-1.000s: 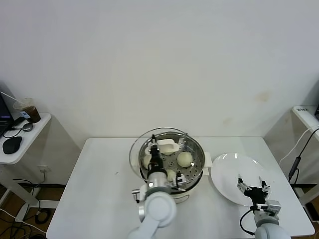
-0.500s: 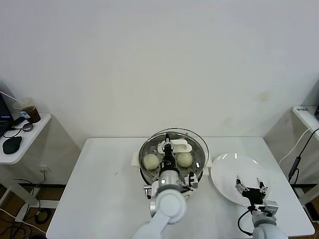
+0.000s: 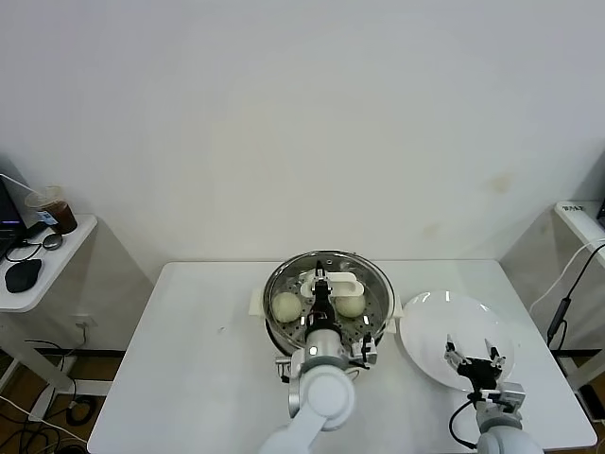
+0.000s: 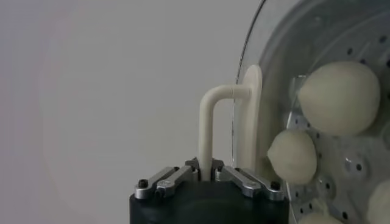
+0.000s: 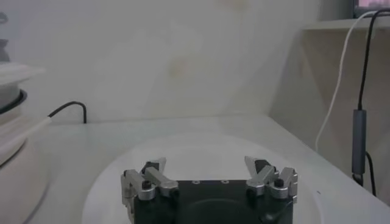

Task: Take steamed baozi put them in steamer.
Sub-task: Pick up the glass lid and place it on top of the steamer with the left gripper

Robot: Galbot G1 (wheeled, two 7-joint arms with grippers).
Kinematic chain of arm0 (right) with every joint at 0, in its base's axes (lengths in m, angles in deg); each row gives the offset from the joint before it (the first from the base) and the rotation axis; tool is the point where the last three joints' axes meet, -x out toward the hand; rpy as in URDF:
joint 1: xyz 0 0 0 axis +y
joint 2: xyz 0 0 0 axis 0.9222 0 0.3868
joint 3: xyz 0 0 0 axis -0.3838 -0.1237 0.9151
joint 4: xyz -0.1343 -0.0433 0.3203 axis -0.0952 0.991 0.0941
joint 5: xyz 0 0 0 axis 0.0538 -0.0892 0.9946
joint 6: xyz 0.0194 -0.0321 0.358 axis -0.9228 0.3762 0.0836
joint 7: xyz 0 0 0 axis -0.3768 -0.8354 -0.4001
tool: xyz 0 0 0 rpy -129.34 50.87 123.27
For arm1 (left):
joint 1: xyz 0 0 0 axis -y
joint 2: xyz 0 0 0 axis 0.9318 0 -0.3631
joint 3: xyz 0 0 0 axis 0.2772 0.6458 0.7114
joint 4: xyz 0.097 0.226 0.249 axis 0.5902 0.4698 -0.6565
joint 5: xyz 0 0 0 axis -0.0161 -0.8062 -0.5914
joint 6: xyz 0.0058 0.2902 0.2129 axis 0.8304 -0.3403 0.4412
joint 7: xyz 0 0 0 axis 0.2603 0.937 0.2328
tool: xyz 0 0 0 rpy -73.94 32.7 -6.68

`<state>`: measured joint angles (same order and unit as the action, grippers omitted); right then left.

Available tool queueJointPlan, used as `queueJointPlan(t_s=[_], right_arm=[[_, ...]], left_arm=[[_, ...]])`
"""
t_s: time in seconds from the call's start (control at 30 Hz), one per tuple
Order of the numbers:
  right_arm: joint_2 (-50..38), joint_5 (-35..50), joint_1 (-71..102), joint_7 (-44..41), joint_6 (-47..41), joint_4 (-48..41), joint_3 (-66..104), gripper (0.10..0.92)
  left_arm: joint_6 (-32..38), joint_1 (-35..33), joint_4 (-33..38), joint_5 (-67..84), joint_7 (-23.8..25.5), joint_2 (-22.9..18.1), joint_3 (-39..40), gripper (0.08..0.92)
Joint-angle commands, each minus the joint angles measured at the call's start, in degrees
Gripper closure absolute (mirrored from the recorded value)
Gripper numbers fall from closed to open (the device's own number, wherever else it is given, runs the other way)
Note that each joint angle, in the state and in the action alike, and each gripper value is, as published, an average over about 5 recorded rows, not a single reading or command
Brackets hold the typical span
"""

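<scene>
Glass over steel marks the centre of the white bench [image 3: 189, 378]: a round glass lid [image 3: 328, 301] with a white handle [image 3: 333, 280] sits over the steamer [image 3: 274, 317], a shiny perforated basket in a white pot base. Through the glass, from the head view, two cream-white steamed baozi [image 3: 285, 305] are plain, one left and one right of the handle; the left wrist view shows more buns [image 4: 339, 97] under the lid, though their full count cannot be confirmed. The left end effector [image 3: 319, 295] hovers over the steamer, its fingers clamped on the lid's handle, a grip the left wrist view [image 4: 206, 173] shows closely. To the right, the right end effector [image 3: 478, 362] waits with fingers spread wide and holding nothing, above a flat white plate [image 3: 430, 322] that shows no buns, on the near right of the bench. The risks, as I judge them, come from the lid. I cannot tell whether its rim is fully seated all round; if it is let go while tilted or off-centre, it could slide off the steel rim and clatter onto the bench or strike the plate beside it. Pressing down unevenly might squash a bun riding high beneath the glass. Pulling the fingers away before they have fully spread could also drag the handle sideways and shift the lid.
</scene>
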<state>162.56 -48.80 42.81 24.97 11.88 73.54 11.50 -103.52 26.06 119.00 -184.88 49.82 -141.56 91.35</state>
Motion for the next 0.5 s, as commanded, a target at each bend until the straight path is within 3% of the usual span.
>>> queueJointPlan(t_s=[0.03, 0.5], right_arm=[[0.19, -0.22, -0.01, 0.0, 0.12, -0.15, -0.15, 0.203], [0.42, -0.48, 0.09, 0.0, 0.35, -0.35, -0.27, 0.203]], left_arm=[[0.02, -0.35, -0.69, -0.89, -0.27, -0.03, -0.01, 0.827], [0.06, 0.89, -2.59, 0.3, -0.79, -0.01, -1.4, 0.827]])
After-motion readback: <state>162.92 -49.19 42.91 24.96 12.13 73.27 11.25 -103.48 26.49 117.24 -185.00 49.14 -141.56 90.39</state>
